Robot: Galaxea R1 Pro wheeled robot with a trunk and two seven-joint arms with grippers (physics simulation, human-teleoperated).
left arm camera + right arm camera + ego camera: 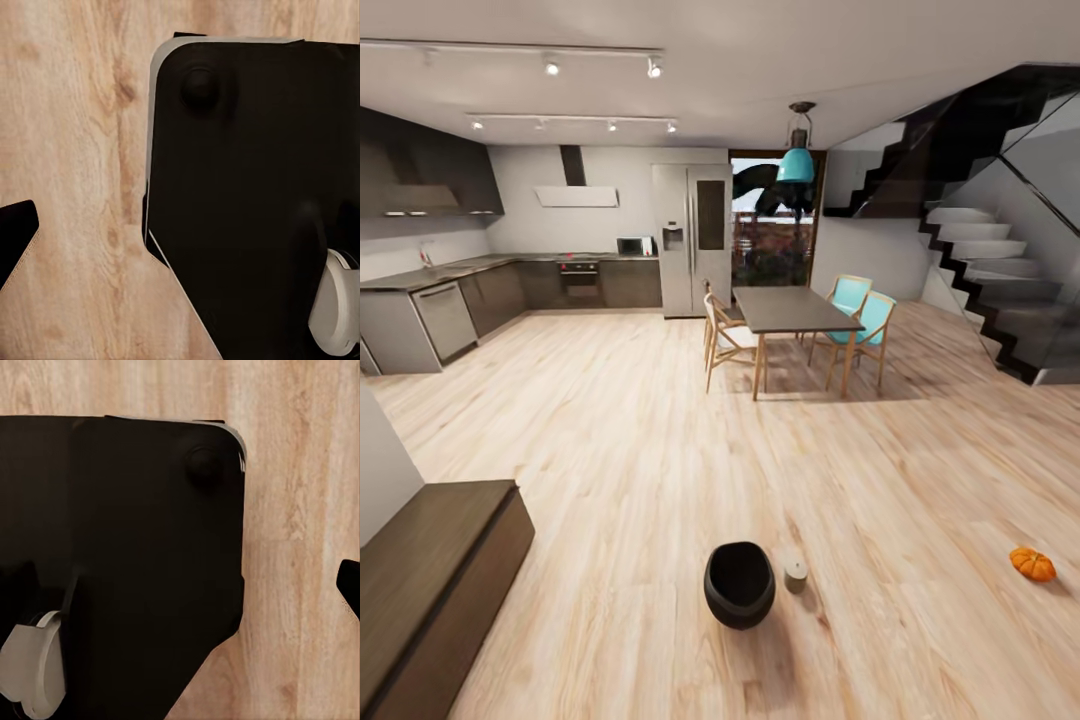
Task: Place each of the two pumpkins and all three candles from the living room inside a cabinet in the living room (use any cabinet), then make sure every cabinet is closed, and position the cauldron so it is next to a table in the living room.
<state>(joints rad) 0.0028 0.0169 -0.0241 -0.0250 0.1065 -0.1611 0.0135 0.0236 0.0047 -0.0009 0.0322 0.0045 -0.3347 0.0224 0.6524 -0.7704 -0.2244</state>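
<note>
On floor ahead: black cauldron (pixel 739 584), candle (pixel 795 575) just beside it, pumpkin (pixel 1032 564) well right, cabinet (pixel 430 580) left. No legible writing. Wrist views face the robot base (pixel 255 195); gripper states can't be told.

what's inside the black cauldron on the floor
Looking into the cauldron from the head view, its mouth shows only a dark interior, nothing visible in it. The bottom is lost in shadow. A small candle stands beside it on the floor, not inside.

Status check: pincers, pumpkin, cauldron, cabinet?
Pincers: state unclear. Pumpkin loose on floor, right. Cauldron ahead, candle beside it. Cabinet left, closed. Path open.
</note>
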